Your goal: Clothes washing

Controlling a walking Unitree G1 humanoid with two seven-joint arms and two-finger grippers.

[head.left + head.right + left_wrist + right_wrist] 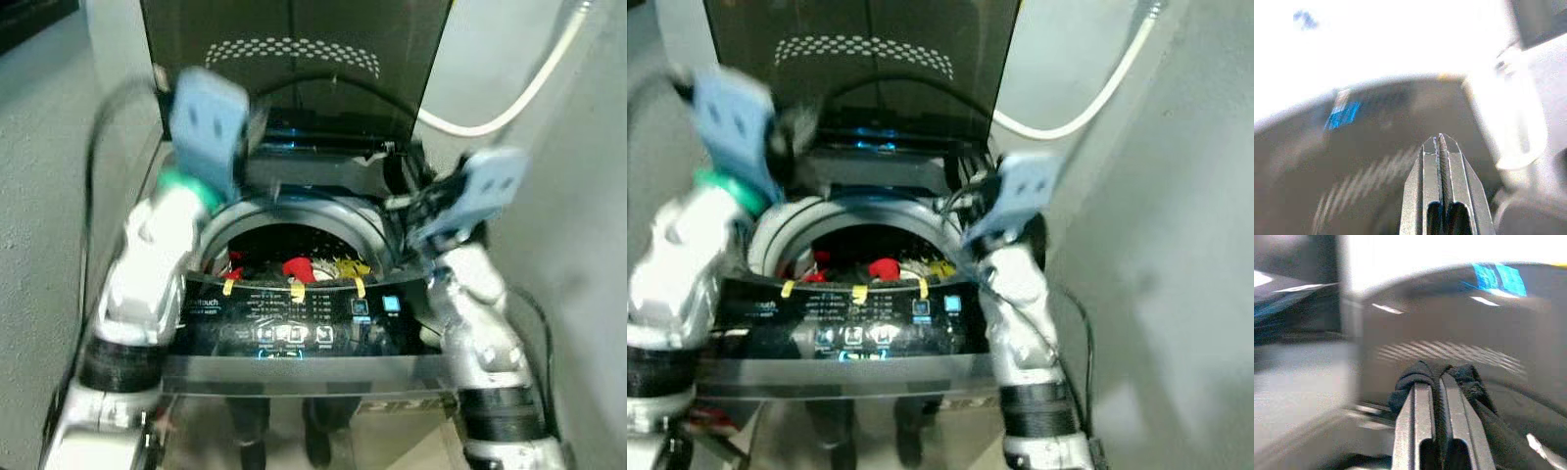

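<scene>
Open drum mouth [294, 230] between both arms, raised lid [294, 49] behind, clothes [299, 268] below

The washing machine [294, 333] has a glossy dark panel and a smooth tinted lid [294, 59] (a bit reflective); black cloth [1474, 396] looks soft and matt.

The washing machine [294, 333] stands before both arms with its raised lid [294, 49] behind the open tub [294, 230], clothes [299, 267] lying in the tub between the left gripper [1441, 142] and the right gripper [1436, 377], which pinches a cloth [1471, 382].
</scene>
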